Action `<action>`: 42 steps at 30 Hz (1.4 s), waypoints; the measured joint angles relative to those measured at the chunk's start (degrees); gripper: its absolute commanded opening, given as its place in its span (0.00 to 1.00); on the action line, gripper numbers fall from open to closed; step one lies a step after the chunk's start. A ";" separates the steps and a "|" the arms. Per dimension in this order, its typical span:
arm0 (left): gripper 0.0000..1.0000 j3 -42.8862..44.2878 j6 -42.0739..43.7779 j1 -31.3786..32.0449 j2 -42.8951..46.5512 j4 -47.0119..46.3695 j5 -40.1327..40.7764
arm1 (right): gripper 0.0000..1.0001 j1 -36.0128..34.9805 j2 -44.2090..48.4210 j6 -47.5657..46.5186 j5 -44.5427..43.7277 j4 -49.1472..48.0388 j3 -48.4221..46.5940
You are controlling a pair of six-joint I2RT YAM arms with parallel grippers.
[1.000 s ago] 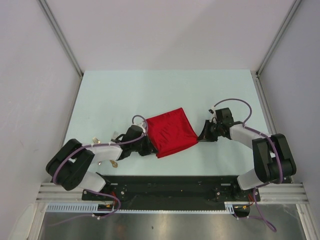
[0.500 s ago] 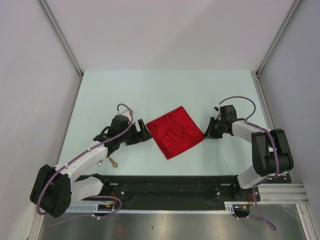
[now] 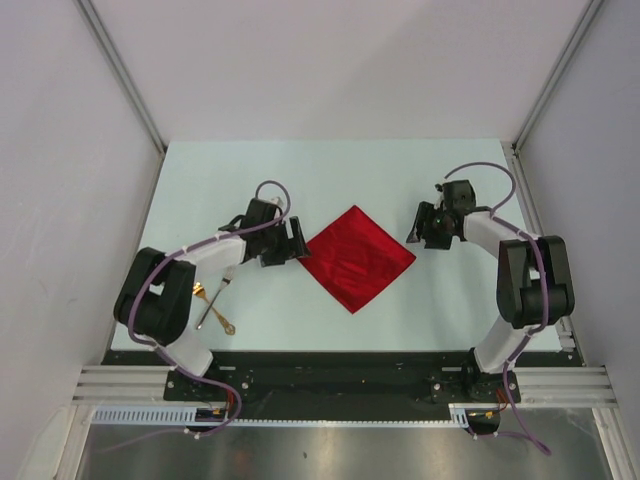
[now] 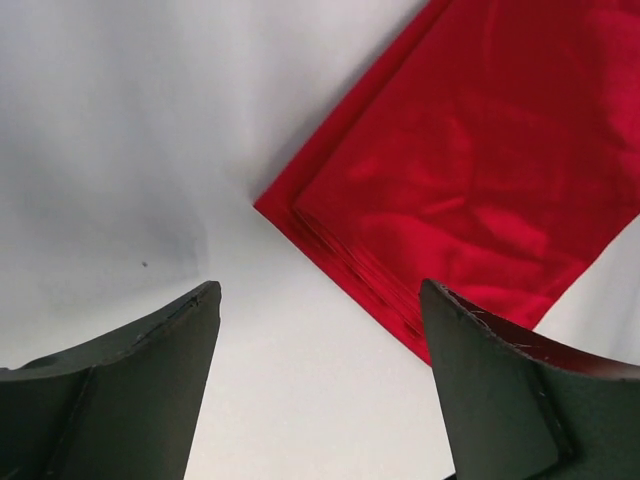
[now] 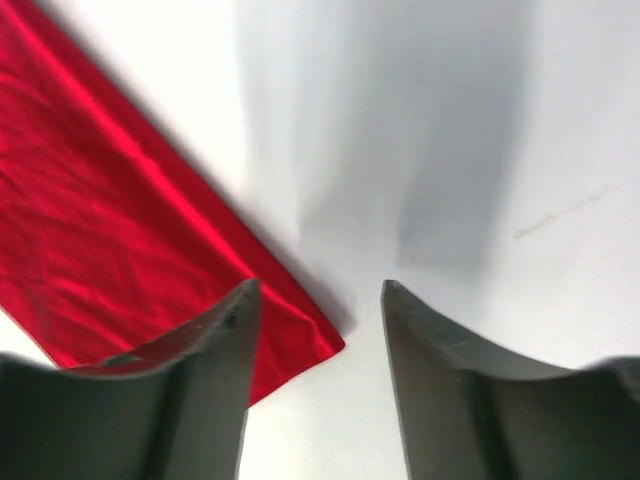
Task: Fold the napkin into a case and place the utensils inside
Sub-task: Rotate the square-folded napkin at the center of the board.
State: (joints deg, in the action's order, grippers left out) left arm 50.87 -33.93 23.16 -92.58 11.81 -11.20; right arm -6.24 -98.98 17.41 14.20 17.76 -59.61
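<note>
Where the pale bench (image 3: pixel 250 180) is bare in the middle, the bright red, slightly shiny cloth napkin (image 3: pixel 358 258) lies flat and folded into a square, turned so that it reads as a diamond with one corner towards each arm. The left jaws stand wide apart just beside its left corner, gripping nothing; the left wrist view shows the stacked edges of the red cloth (image 4: pixel 470 180) ahead of them, not touching either dark finger (image 4: pixel 110 400). The right jaws are parted too and hold nothing, hovering near the right corner of the cloth (image 5: pixel 110 250). The slim gold-coloured and silver metal utensils (image 3: pixel 213 305) lie crossed on the bench near its left front edge, well apart from the napkin.
</note>
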 measured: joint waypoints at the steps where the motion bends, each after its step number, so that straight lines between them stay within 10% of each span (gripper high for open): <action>1: 0.83 0.57 0.13 -0.42 -0.57 0.07 0.07 | 0.64 0.00 0.44 0.17 -0.87 0.35 0.00; 14: 0.43 6.73 1.07 -3.13 -9.07 -0.52 -2.71 | 0.51 -5.22 17.70 14.73 7.02 -9.97 25.33; 24: 0.03 4.98 0.42 -3.39 -10.71 -4.61 -5.01 | 0.48 -4.63 12.48 20.65 7.74 -19.87 25.09; 31: 0.07 -8.35 -5.03 -1.53 -2.38 -13.66 -5.53 | 0.48 -3.56 3.82 17.38 7.32 -20.85 16.17; 38: 0.58 -22.64 -15.80 13.25 10.23 -19.67 -4.68 | 0.53 -3.37 -5.25 12.50 6.16 -17.27 3.61; 42: 0.65 -24.74 -17.07 16.55 15.30 -16.70 -4.17 | 0.65 -3.54 -4.61 10.51 2.64 -12.22 1.53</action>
State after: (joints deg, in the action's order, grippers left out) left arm 26.13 -51.00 39.70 -77.28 -4.89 -15.38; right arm -9.78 -103.59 27.92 16.84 5.54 -58.08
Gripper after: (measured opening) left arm 0.614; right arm 0.582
